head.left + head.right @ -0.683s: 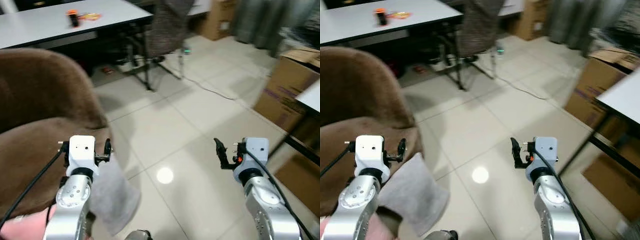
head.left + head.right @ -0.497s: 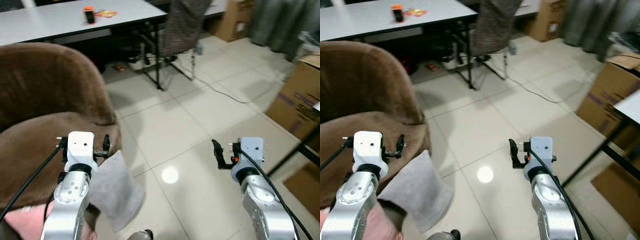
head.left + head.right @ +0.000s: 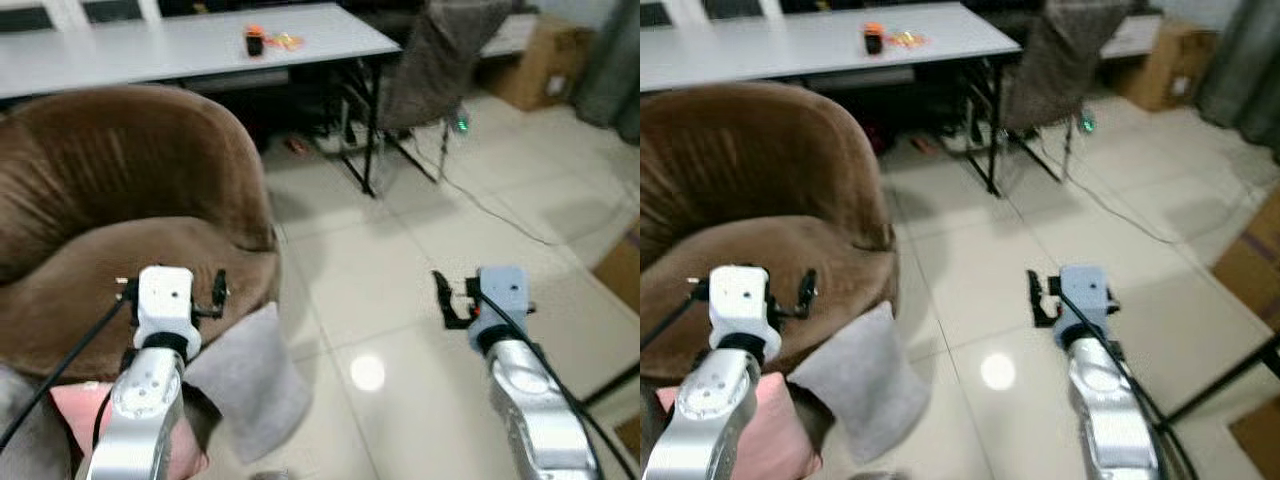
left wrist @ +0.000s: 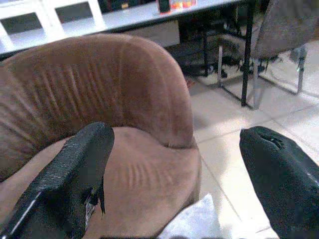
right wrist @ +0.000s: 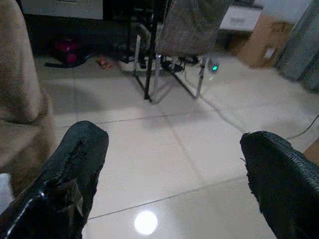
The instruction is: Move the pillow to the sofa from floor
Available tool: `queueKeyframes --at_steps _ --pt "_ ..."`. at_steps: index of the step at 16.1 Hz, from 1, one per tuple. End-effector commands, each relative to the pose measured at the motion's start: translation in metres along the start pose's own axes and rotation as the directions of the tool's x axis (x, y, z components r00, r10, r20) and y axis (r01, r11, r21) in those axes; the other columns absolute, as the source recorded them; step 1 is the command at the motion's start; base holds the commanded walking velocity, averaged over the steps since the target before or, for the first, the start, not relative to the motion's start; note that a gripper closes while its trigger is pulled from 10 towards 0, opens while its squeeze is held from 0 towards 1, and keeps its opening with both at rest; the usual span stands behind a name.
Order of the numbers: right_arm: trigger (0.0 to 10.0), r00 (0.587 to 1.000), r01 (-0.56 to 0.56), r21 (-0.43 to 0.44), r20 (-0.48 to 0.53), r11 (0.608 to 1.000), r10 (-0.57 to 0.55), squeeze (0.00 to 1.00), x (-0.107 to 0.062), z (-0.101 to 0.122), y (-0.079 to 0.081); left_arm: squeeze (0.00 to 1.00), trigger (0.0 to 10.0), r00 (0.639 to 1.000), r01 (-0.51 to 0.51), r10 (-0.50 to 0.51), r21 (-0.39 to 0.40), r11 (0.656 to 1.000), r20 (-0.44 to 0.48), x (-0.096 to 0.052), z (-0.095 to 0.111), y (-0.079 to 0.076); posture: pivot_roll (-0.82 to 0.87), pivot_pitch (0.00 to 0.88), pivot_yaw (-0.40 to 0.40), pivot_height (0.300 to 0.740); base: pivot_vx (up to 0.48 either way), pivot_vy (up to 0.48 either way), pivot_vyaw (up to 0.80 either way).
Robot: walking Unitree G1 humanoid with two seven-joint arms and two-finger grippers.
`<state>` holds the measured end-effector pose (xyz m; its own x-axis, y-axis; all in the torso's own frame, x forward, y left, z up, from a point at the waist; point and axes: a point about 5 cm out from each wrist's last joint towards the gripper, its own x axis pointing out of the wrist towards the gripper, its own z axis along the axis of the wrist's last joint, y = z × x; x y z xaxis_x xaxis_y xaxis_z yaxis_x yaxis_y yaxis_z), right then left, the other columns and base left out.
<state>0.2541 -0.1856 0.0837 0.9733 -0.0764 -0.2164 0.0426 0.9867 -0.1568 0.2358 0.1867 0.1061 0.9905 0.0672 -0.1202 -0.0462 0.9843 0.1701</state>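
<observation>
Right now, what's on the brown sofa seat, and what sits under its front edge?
The brown sofa seat looks bare. At its front edge a grey pillow leans on the floor, a pink pillow beside it, then another grey pillow. The left arm covers part of the pillows.

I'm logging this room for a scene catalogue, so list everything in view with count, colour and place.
Sofa: one, brown, at the robot's left.
Grey pillows: two, on the floor, one leaning against the sofa's front, one left of the pink pillow.
Pink pillow: one, low at the left, between the grey pillows.
Table: one, white top, behind the sofa.
Small dark object with orange top: one, on the table.
Chair: one, grey, right of the table.
Cable: one, across the pale tiled floor.
Cardboard boxes: at least two, brown, one at the back right and one at the right edge.
Left gripper: open, above the sofa seat's front edge.
Right gripper: open, over the floor.
</observation>
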Motion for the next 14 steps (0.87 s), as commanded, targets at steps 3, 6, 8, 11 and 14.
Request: queueKeyframes --at_steps 3,6,8,11,14 --pt "10.0 0.994 -0.105 0.097 -0.008 0.990 0.106 0.00 -0.002 -0.002 0.008 0.00 10.0 1.000 0.015 -0.015 0.010 1.000 0.026 0.000 0.006 0.002 0.03 0.000 -0.027 0.740 0.095 0.000 0.00" --pt "10.0 0.992 -0.129 0.099 0.005 0.987 0.129 0.00 -0.003 0.000 0.014 0.00 10.0 1.000 0.016 -0.016 0.006 1.000 0.027 0.000 0.006 0.002 0.03 0.000 -0.028 0.740 0.310 0.000 0.77" --pt "10.0 0.994 -0.110 0.109 0.005 0.988 0.111 0.00 0.000 -0.001 0.013 0.00 10.0 1.000 0.004 -0.004 0.005 1.000 0.031 0.001 0.007 0.004 0.04 0.000 -0.035 0.740 0.313 0.000 0.78" --pt "10.0 0.999 -0.044 0.093 -0.001 0.995 0.045 0.00 0.007 0.003 0.009 0.00 10.0 0.999 -0.007 0.007 -0.008 1.000 0.038 0.002 0.009 0.003 0.04 0.000 -0.043 0.740 0.301 0.000 0.26" --pt "10.0 0.998 -0.044 0.100 -0.033 0.994 0.048 0.00 0.012 0.001 0.010 0.00 10.0 0.999 -0.011 0.011 -0.008 1.000 0.040 0.002 0.009 0.004 0.05 0.000 -0.048 0.740 0.299 0.000 0.00"
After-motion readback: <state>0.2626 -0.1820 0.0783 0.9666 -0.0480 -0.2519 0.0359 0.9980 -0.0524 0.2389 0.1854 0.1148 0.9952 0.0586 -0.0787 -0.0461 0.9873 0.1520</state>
